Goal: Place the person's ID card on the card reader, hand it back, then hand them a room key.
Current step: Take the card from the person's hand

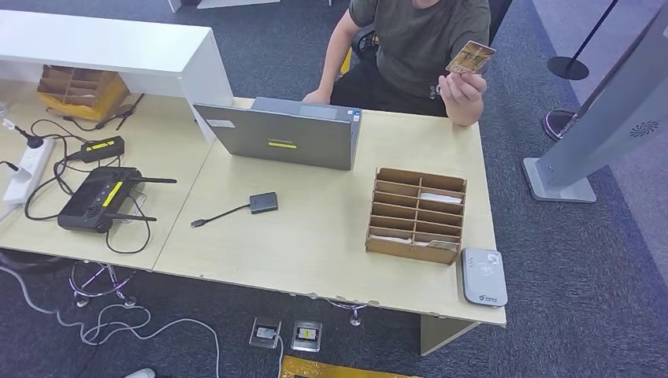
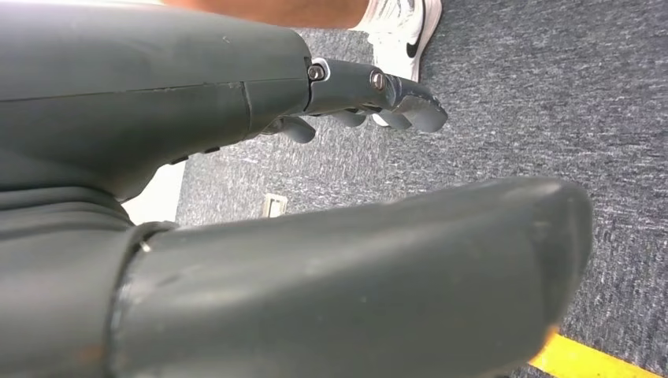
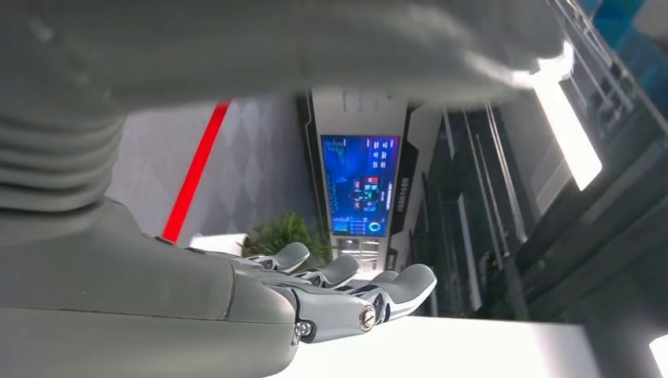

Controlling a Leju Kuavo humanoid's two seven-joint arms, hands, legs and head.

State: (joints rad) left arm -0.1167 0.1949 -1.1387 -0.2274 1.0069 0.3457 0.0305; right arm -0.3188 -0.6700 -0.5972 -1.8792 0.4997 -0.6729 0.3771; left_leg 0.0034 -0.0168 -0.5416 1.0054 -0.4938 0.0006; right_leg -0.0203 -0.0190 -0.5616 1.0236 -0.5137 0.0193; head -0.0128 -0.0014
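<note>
A person seated behind the desk holds up a tan ID card (image 1: 470, 57) in one hand over the desk's far right corner. The grey-white card reader (image 1: 484, 276) lies flat at the desk's near right corner. Beside it stands a cardboard slotted rack (image 1: 416, 214) with a few pale cards (image 1: 440, 198) in its slots. In the left wrist view, my left hand (image 2: 331, 87) hangs over grey carpet, thumb and fingers apart, holding nothing. My right hand (image 3: 315, 295) has its fingers stretched out and holds nothing, with a room and a lit screen behind it.
An open grey laptop (image 1: 280, 132) stands at the desk's far middle. A small dark adapter (image 1: 263, 202) with a cable lies mid-desk. At the left are a black controller (image 1: 98, 198), a power strip (image 1: 27, 167) and cables. A grey kiosk base (image 1: 559, 183) stands right of the desk.
</note>
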